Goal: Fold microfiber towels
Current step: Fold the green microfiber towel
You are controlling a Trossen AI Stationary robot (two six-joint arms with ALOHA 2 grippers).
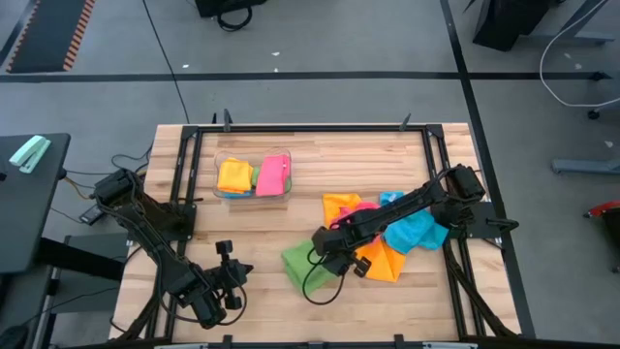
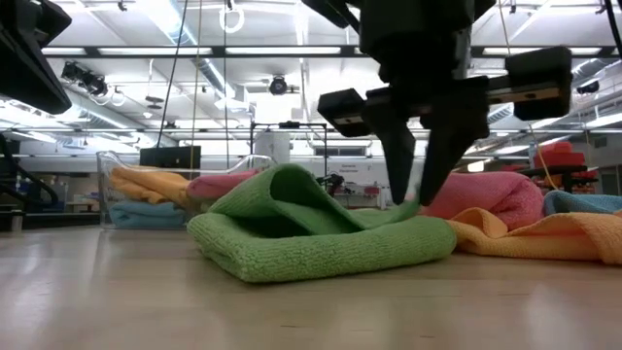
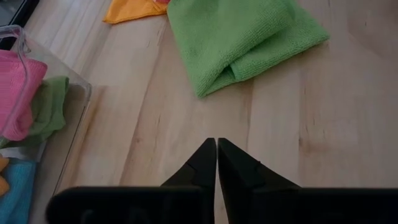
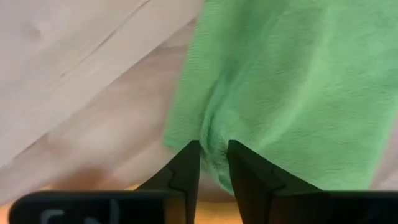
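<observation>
High view: I see the clear plastic bin [image 1: 254, 177] holding folded yellow and pink cloths. Low view: my right gripper [image 2: 424, 199] is slightly parted, tips on the folded green microfiber towel [image 2: 321, 233]. Left wrist view: my left gripper [image 3: 216, 163] is closed, empty, over bare wood.

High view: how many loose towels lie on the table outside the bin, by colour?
Green towel: 1
Pink towel: 1
Blue towel: at least 1
Orange towels: 2, it seems; the pile overlaps
Total: 5 loose
</observation>
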